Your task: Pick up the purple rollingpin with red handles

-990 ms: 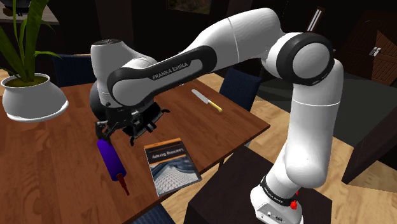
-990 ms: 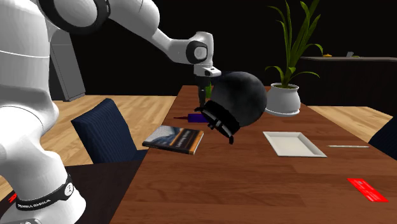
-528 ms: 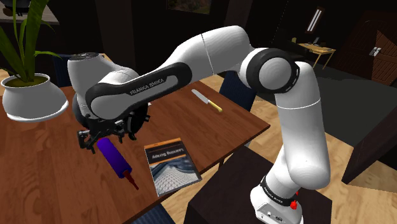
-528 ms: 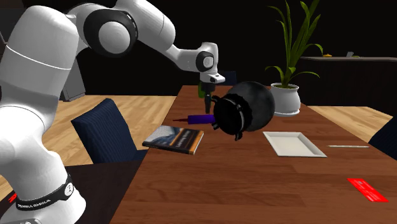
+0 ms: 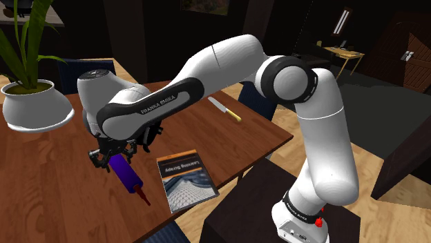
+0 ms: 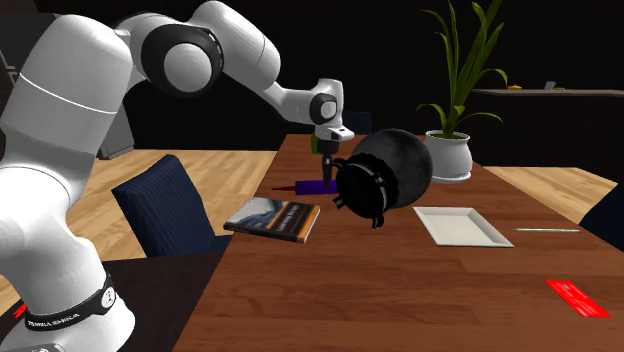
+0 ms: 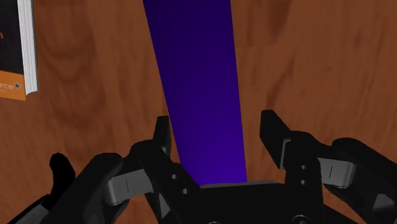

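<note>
A dark wooden table [image 5: 41,183] takes up the left of the shoulder view. The white Franka arm [image 5: 304,90] rises from its stand [image 5: 235,217], bends at a dark elbow joint, and slopes down and to that view's left, with its wrist low over the tabletop. A white potted plant [image 5: 34,107] stands at the far left. A paperback book [image 5: 185,181] lies flat near the table's front edge. Just beside the book, towards the plant, the purple rolling pin [image 5: 124,172] lies on the wood, and its red handle [image 5: 143,197] points at the table edge. The black gripper [image 7: 216,130] points down over the pin's other end. In the wrist view its fingers [image 7: 162,135] stand apart and straddle the purple barrel. One finger is right at the barrel's edge, a strip of bare wood separates the other from it, and the pin is not clamped. A knife [image 5: 224,108] with a yellow handle lies well apart, near the table's far corner.
</note>
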